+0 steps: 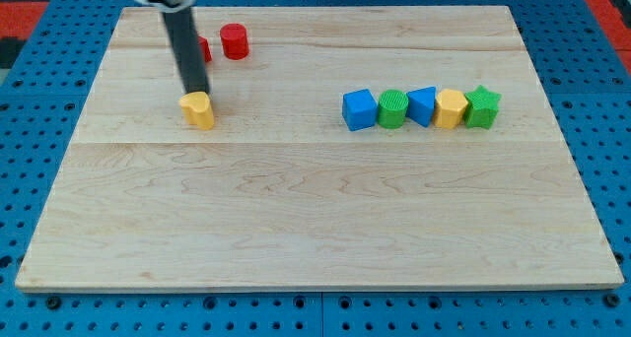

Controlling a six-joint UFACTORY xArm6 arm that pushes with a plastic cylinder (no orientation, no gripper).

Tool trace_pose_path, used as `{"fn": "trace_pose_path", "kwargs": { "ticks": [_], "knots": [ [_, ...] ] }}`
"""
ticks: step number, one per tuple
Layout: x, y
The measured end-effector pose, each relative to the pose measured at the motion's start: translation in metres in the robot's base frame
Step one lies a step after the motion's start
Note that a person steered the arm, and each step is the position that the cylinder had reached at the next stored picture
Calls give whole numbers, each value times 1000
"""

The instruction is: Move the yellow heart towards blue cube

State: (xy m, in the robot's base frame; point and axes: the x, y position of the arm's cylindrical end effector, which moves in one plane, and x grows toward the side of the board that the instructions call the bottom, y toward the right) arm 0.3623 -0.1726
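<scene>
The yellow heart [198,110] lies on the wooden board at the view's left of centre. My tip [195,91] stands right at the heart's top edge, touching or nearly touching it. The blue cube [359,109] sits well to the view's right of the heart, at about the same height. It is the left end of a row of blocks.
The row runs rightward from the cube: a green cylinder [392,108], a blue block [422,105], a yellow block [452,108], a green star [482,106]. A red cylinder [234,41] and a red block [203,49], partly hidden by the rod, sit near the top left. The board [315,219] rests on a blue pegboard.
</scene>
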Motion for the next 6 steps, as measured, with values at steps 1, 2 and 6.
{"fn": "trace_pose_path", "kwargs": {
  "ticks": [1,2,6],
  "knots": [
    [24,-20],
    [50,-19],
    [26,9]
  ]
}}
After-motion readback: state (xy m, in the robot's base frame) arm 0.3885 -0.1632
